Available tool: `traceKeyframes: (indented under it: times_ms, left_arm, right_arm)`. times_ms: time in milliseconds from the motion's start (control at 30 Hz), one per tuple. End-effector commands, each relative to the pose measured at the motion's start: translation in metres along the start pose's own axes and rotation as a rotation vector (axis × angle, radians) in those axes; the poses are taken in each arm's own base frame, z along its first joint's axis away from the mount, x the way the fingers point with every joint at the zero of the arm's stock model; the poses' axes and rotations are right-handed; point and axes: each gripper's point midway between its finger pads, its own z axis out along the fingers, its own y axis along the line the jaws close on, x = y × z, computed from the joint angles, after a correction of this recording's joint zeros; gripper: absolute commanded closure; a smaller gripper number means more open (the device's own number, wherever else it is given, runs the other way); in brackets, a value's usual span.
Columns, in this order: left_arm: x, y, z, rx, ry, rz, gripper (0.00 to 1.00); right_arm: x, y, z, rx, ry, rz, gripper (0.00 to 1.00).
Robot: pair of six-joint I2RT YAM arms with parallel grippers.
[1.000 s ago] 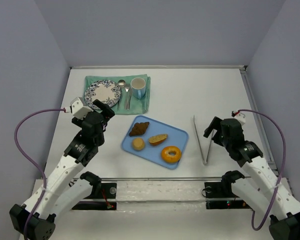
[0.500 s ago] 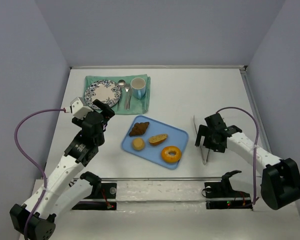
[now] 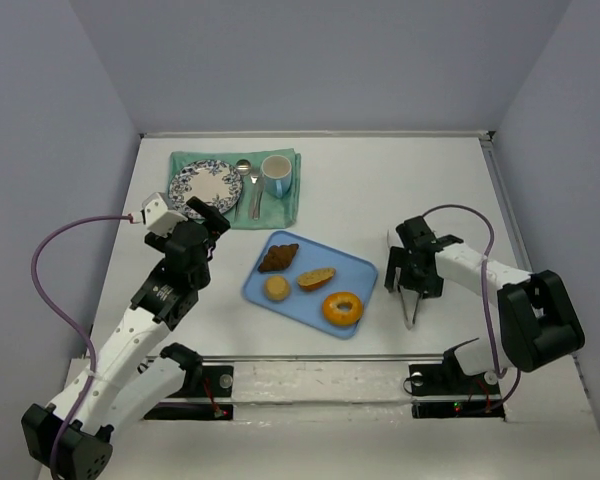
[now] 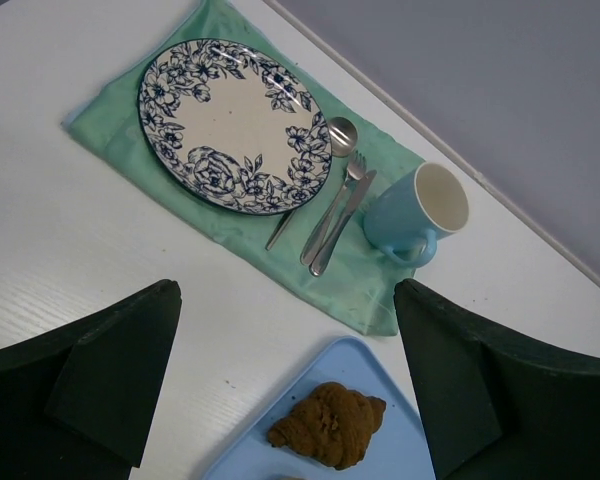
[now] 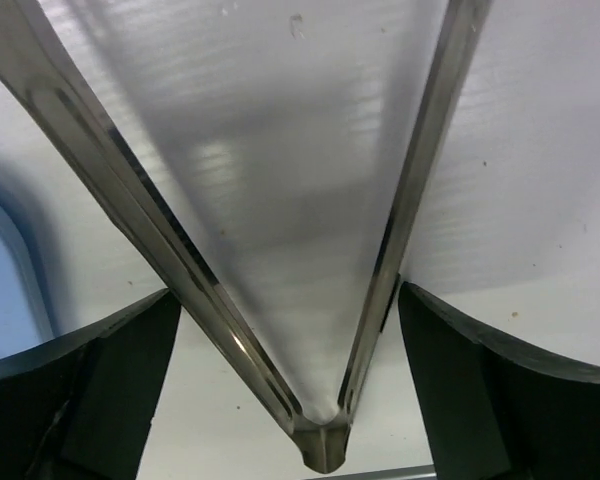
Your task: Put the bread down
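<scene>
The bread lies on a blue tray (image 3: 357, 270): an oblong golden-brown roll (image 3: 316, 278) and a small round tan bun (image 3: 276, 288). Neither piece shows in the wrist views. My left gripper (image 3: 206, 218) is open and empty, left of the tray and apart from it; in the left wrist view it (image 4: 285, 295) points across toward the place setting. My right gripper (image 3: 411, 272) is open and low over metal tongs (image 3: 411, 312) right of the tray. In the right wrist view its fingers (image 5: 110, 390) stand on either side of the tongs (image 5: 380, 290) near their hinge, and I see no contact.
A dark croissant (image 3: 278, 258) (image 4: 330, 425) and an orange glazed donut (image 3: 342, 308) share the tray (image 4: 400, 440). At the back left a green cloth (image 3: 292, 205) (image 4: 115, 110) holds a flowered plate (image 3: 205, 186) (image 4: 230, 125), spoon, fork and blue mug (image 3: 277, 176) (image 4: 420, 210).
My right arm has folded in and swung left and down, bringing its gripper over the tongs. The left arm has hardly moved.
</scene>
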Motion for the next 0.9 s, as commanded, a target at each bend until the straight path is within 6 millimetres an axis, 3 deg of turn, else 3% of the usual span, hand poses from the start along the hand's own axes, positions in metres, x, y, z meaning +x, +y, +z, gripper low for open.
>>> traceKeyframes:
  times_ms: [0,67,100,167,300,400,433,567,667,800,867]
  left_arm:
    - [-0.013,0.002,0.001,-0.013,-0.063,-0.031,0.01]
    - [-0.014,0.003,0.001,-0.014,-0.067,-0.034,0.01]
    - [-0.014,0.004,0.001,-0.015,-0.068,-0.034,0.01]
    - [-0.014,0.004,0.001,-0.013,-0.067,-0.035,0.01]
    - [-0.016,0.003,0.000,-0.008,-0.069,-0.038,0.01]
    - [-0.017,0.002,-0.001,-0.002,-0.071,-0.044,0.01]
    - [-0.016,0.002,-0.001,-0.001,-0.069,-0.042,0.01]
    - [-0.017,0.001,-0.003,0.011,-0.065,-0.047,0.01]
    - [-0.018,0.000,-0.004,0.020,-0.067,-0.057,0.01]
    - [-0.018,-0.002,-0.004,0.031,-0.068,-0.063,0.01]
    - [-0.017,-0.003,-0.004,0.036,-0.064,-0.061,0.01]
  right_arm:
    - [-0.014,0.012,0.013,-0.014,-0.031,-0.016,0.11]
    - [-0.015,0.012,0.014,-0.012,-0.034,-0.015,0.21]
    - [-0.016,0.012,0.013,-0.014,-0.038,-0.016,0.40]
    - [-0.022,0.011,0.006,-0.018,-0.077,-0.003,0.61]
    - [-0.042,0.013,-0.020,-0.060,-0.191,0.012,0.75]
    - [-0.053,0.032,-0.061,-0.223,-0.264,-0.038,0.82]
    - [-0.055,0.033,-0.063,-0.224,-0.270,-0.052,0.82]
    - [-0.053,0.053,-0.109,-0.407,-0.304,-0.168,0.85]
    - [-0.041,0.063,-0.130,-0.510,-0.276,-0.233,0.82]
    - [-0.009,0.094,-0.154,-0.757,-0.154,-0.343,0.82]
    - [0.001,0.099,-0.159,-0.810,-0.110,-0.379,0.77]
